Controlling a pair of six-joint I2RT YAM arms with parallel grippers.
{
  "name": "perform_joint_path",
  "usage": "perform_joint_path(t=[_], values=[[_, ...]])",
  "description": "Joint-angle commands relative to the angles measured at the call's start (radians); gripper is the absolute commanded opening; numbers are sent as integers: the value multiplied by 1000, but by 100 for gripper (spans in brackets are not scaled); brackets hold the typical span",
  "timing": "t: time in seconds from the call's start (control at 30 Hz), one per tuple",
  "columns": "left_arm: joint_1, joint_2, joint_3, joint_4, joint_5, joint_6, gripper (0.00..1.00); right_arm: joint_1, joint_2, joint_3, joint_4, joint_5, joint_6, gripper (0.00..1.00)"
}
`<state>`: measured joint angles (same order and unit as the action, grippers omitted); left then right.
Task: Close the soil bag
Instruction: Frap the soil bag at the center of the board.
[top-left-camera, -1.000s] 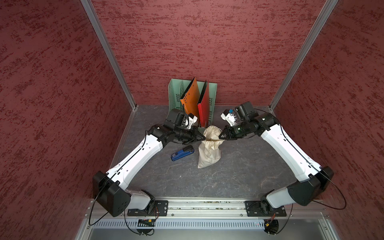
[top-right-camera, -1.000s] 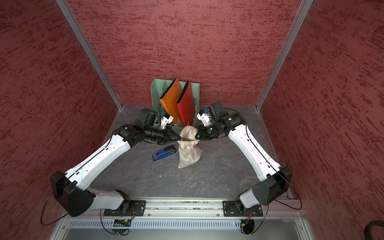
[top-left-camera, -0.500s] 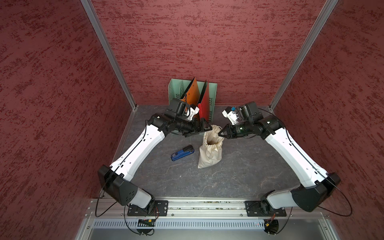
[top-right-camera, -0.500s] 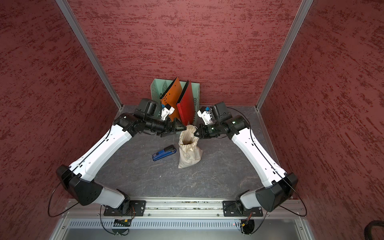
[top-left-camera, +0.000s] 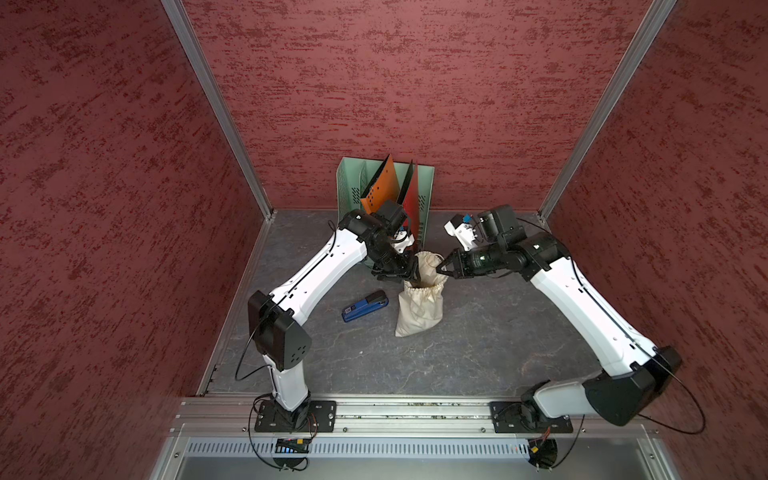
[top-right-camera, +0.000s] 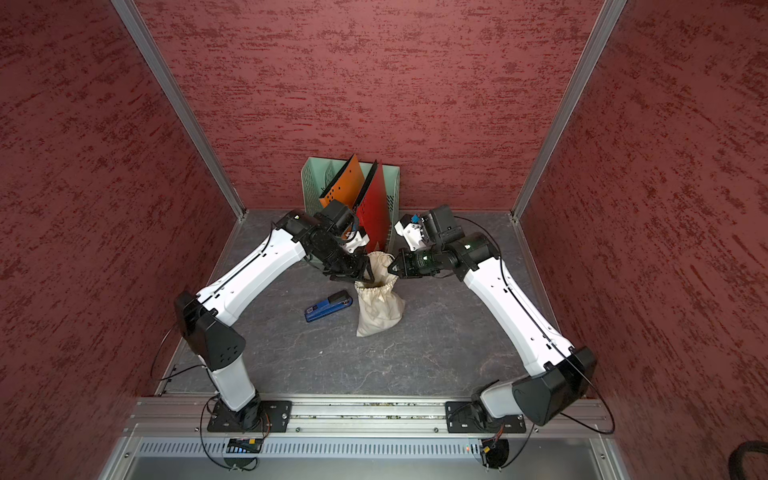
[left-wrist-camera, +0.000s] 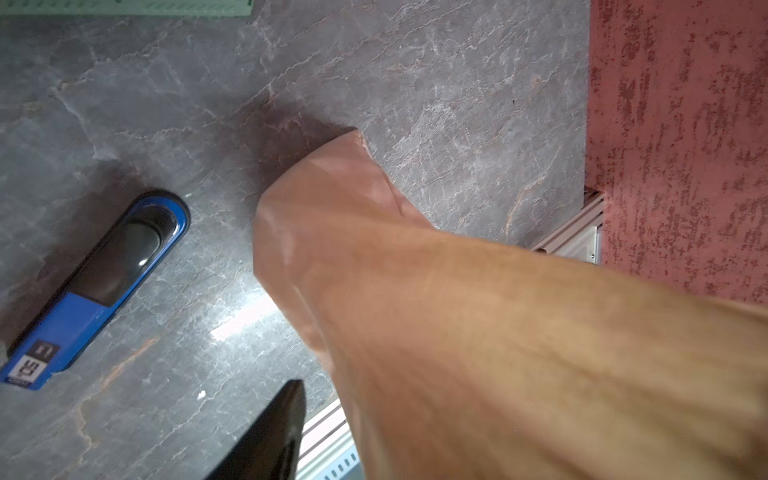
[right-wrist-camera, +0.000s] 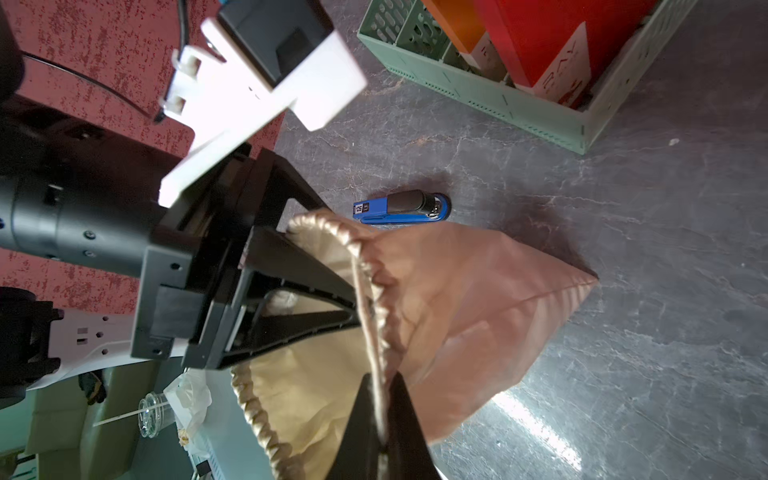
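Look: bag (top-left-camera: 417, 309), a small cream cloth sack, soft and creased; it reads tan in both wrist views.
Mouth: open and facing up, with dark contents showing inside in both top views.
Rim: rim (right-wrist-camera: 363, 270) is a puckered drawstring hem, not drawn tight; its far side stands higher than its near side.
Pose: upright, leaning a little, body slack, bottom corners resting on the floor.
Place: grey floor (top-left-camera: 478, 353), about midway across, a little nearer the front edge than the back wall.

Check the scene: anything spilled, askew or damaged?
No spill or damage visible. Soil bag stands with mouth gaping, right gripper shut on its rim. Orange folder and red folder lean askew in the green rack behind it.
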<state>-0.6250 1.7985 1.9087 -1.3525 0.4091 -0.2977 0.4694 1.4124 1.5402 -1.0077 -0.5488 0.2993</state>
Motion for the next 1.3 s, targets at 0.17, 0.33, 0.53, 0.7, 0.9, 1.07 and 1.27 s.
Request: perform_joint_path(t=[0.17, 0.33, 0.53, 0.7, 0.9, 1.07, 1.27], values=[[26, -57, 50, -89, -54, 27, 18, -2, -50, -36, 35, 16, 16, 0], [24, -73, 40, -63, -31, 20, 0, -6, -71, -48, 51, 20, 15, 0], [-27, -35, 69, -28, -17, 9, 0, -8, -68, -42, 111, -16, -4, 10], [-44, -7, 108, -45, -16, 20, 0, -8, -22, 16, 80, -10, -86, 37], [-43, -14, 105, -63, -20, 32, 0, -8, 21, 79, 13, 36, -164, 44], [-41, -26, 87, -59, -23, 31, 0, -8, 39, 115, -22, 61, -192, 37], [-38, -25, 81, -57, -17, 34, 0, -8, 32, 118, 17, 77, -175, 26]])
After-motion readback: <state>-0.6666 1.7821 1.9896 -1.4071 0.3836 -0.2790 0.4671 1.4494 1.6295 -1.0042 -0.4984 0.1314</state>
